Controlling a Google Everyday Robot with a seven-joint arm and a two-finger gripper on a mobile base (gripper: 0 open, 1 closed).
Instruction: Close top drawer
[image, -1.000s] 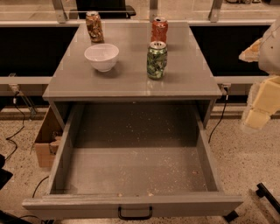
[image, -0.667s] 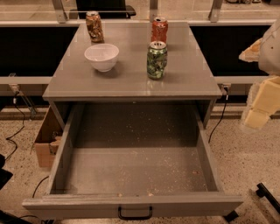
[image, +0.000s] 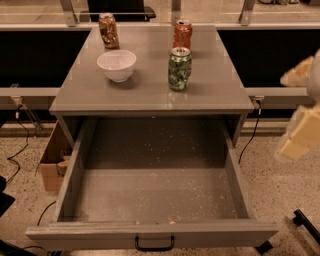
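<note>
The top drawer (image: 155, 195) is pulled far out of the grey cabinet toward me. Its inner floor is bare and speckled with crumbs. Its small black bar handle (image: 154, 244) sits at the middle of the front panel, at the bottom edge of the view. My gripper (image: 302, 112) is a blurred cream shape at the right edge, level with the cabinet top and well to the right of the drawer, touching nothing.
On the cabinet top (image: 80, 92) stand a white bowl (image: 116, 65), a green can (image: 179, 69), a red can (image: 182, 33) and a brown can (image: 108, 30). A cardboard box (image: 50, 160) sits on the floor at the left. Cables lie at the lower left.
</note>
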